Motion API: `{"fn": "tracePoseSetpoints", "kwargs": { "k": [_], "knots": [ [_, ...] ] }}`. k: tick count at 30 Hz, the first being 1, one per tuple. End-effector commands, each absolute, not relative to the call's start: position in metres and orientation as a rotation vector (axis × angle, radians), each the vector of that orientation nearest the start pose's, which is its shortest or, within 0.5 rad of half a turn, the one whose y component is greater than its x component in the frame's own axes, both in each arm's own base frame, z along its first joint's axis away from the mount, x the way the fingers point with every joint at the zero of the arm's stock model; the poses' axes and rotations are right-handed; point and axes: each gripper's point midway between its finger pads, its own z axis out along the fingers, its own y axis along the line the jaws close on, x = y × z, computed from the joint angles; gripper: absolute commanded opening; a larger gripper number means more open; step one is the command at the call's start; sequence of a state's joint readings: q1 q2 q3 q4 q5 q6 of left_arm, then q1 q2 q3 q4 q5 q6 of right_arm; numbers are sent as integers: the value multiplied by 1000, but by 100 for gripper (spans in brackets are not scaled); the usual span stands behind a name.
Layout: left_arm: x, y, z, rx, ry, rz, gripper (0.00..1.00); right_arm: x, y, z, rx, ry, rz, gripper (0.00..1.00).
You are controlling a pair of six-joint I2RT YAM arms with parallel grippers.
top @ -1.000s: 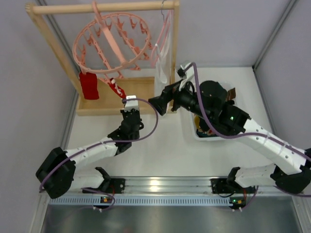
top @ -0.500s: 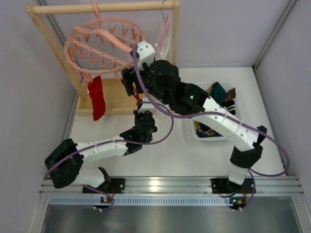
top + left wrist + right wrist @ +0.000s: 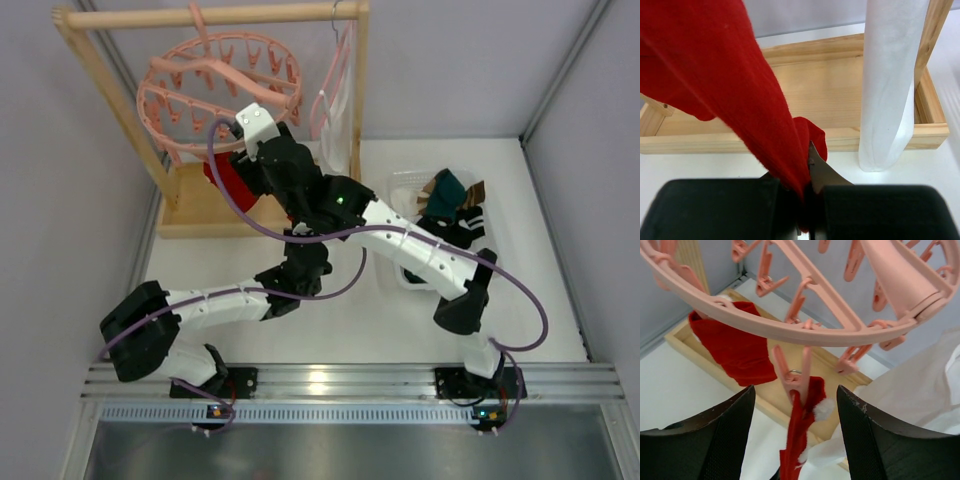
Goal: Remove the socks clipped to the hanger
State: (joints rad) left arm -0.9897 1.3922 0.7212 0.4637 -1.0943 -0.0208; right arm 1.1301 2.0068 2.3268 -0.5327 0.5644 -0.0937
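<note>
Wooden rail frame (image 3: pixel 120 100), far left, is standing on the counter (image 3: pixel 345 335) and carrying the round pink hanger (image 3: pixel 215 90) from its top bar. A plain red sock (image 3: pixel 735 352) is hanging from the ring's left side, over the frame's wooden tray (image 3: pixel 835 85).

Left arm (image 3: pixel 215 302) is reaching from the near-left base towards the tray, its tip partly hidden under the other arm in the top view. Its jaws are clenched on the lower end of a red sock (image 3: pixel 747 95), which is running up and to the left out of the wrist view.

Right arm (image 3: pixel 400 235) is stretching across to just beneath the ring. Its jaws are spread apart, one on each side of a pink peg (image 3: pixel 791 376) that is gripping a white-trimmed red sock (image 3: pixel 802 432). Nothing is touching either jaw. Whether this is the sock the left jaws are grasping cannot be told.

White cloth (image 3: pixel 890 85) is hanging beside the frame's right post. Further right, a white tub (image 3: pixel 398 182) on the counter is holding teal, brown and black socks (image 3: pixel 450 195).
</note>
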Motion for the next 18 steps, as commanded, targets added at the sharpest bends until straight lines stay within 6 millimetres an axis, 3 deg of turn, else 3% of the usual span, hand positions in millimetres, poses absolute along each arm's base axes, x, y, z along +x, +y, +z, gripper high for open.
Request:
{"fn": "tracePoseSetpoints", "kwargs": {
  "k": [1, 7, 18],
  "knots": [
    [323, -212, 215, -16, 1629, 172, 0, 336, 451, 435, -554, 1541, 203, 64],
    [322, -213, 215, -13, 1629, 172, 0, 346, 461, 427, -561, 1530, 189, 63],
    [321, -213, 216, -9, 1628, 166, 0, 362, 468, 433, -549, 1466, 155, 57]
  ]
}}
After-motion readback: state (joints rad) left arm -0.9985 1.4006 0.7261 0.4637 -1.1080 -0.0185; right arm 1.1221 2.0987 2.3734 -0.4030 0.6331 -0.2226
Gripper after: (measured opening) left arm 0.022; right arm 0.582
